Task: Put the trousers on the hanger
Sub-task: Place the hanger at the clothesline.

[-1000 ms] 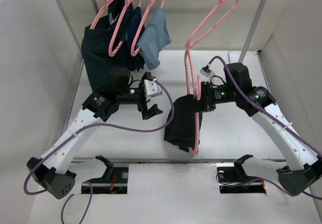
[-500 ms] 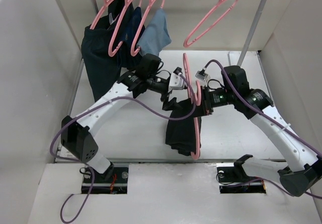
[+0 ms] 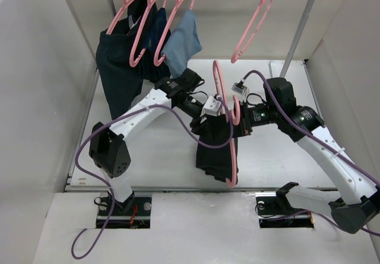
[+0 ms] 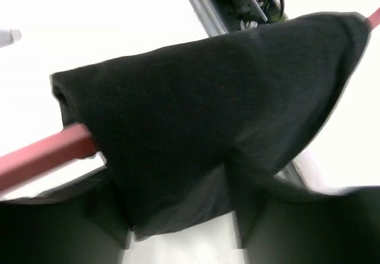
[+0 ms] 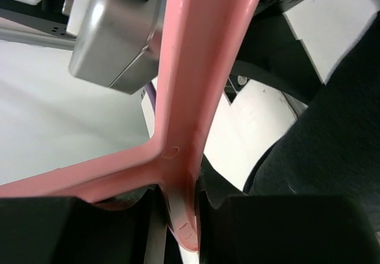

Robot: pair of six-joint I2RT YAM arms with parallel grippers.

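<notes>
The black trousers hang folded over the bar of a pink hanger, which stands on end above the table's middle. My right gripper is shut on the hanger at the joint where its arms meet, with the trousers just to the right. My left gripper reaches in from the left, against the top of the draped cloth. In the left wrist view its fingers stand partway apart on either side of a hanging fold of the trousers. The cloth hides the tips. The hanger bar sticks out at the left.
On a rail at the back hang more pink hangers, carrying a dark navy-teal garment and a light blue cloth. An empty one hangs further right, near the rail's post. White walls close in both sides.
My left arm has swung right from the table's left to the trousers, and its jaws have narrowed. The empty hanger on the rail has turned partway. The right arm barely moved.
</notes>
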